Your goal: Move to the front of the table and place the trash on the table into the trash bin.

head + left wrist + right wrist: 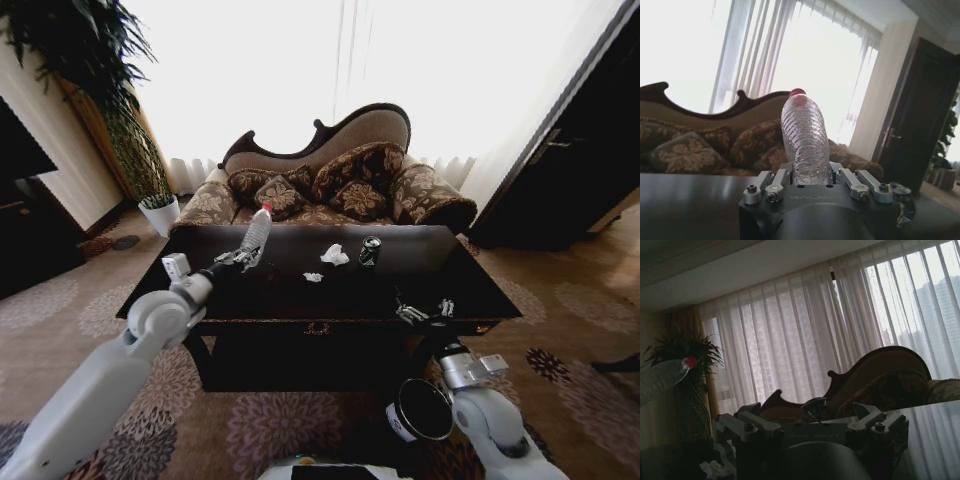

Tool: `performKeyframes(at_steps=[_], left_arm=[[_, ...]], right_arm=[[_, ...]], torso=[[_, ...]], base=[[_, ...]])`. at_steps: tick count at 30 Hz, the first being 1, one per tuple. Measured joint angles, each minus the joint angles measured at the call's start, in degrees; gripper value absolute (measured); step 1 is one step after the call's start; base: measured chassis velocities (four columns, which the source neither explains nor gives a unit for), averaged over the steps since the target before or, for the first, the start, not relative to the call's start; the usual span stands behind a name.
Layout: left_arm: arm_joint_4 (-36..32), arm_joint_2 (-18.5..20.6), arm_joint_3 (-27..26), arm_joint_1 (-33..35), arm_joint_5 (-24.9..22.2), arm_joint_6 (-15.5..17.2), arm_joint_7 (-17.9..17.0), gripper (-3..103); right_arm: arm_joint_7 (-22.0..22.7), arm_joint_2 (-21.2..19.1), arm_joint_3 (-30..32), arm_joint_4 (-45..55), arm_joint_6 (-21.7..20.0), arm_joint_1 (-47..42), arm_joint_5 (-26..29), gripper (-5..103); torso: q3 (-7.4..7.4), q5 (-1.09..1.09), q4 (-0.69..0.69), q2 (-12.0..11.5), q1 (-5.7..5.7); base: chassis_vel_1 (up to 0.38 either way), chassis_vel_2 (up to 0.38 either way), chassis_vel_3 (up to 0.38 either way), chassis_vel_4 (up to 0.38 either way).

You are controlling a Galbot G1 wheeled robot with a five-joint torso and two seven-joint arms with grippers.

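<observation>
The dark glossy table (300,295) stands right in front of me. My left gripper (240,258) is shut on the clear plastic bottle (255,229) with a red cap and holds it tilted above the table's left part. In the left wrist view the bottle (805,135) sticks up between the fingers (771,184). Two white paper wads (335,255) (313,277) and a dark can (370,250) lie on the tabletop. My right gripper (426,311) hovers open over the table's front right edge, holding nothing. The black trash bin (420,410) stands on the floor under the right arm.
A patterned sofa (330,190) with several cushions stands just behind the table. A plant in a white pot (160,212) is at the back left. A dark door (570,150) is on the right. Patterned carpet surrounds the table.
</observation>
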Motion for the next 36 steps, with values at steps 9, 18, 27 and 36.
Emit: performKeyframes(at_steps=[9, 18, 27, 36], left_arm=[[-4.7, -0.7, -7.3, 9.1, 2.3, -11.1, 27.2, 34], [-9.5, 0.6, -3.8, 14.1, 7.2, -14.1, 38.7, 34], [-11.4, 0.5, -0.8, 16.9, 10.5, -13.8, 39.5, 34], [-11.6, 0.3, 1.9, 16.9, 13.4, -13.5, 39.8, 34]], right_arm=[[-8.7, -2.4, -5.7, 6.5, 3.4, 0.3, 25.7, 100], [-12.6, -3.1, -7.1, 13.2, 3.8, -1.6, 30.8, 100], [-16.2, -0.8, -9.2, 16.8, 3.6, -4.1, 25.9, 100], [-17.0, 1.1, -11.2, 18.8, 3.3, -6.4, 19.9, 100]], torso=[[0.0, 0.0, -0.01, 0.0, 0.0], [0.0, 0.02, 0.0, 0.0, 0.0], [0.0, 0.02, -0.01, 0.0, 0.0], [0.0, 0.01, -0.02, 0.0, -0.01]], base=[[0.0, 0.0, 0.0, 0.0], [0.0, 0.0, 0.0, 0.0], [0.0, 0.0, 0.0, 0.0], [0.0, 0.0, 0.0, 0.0]])
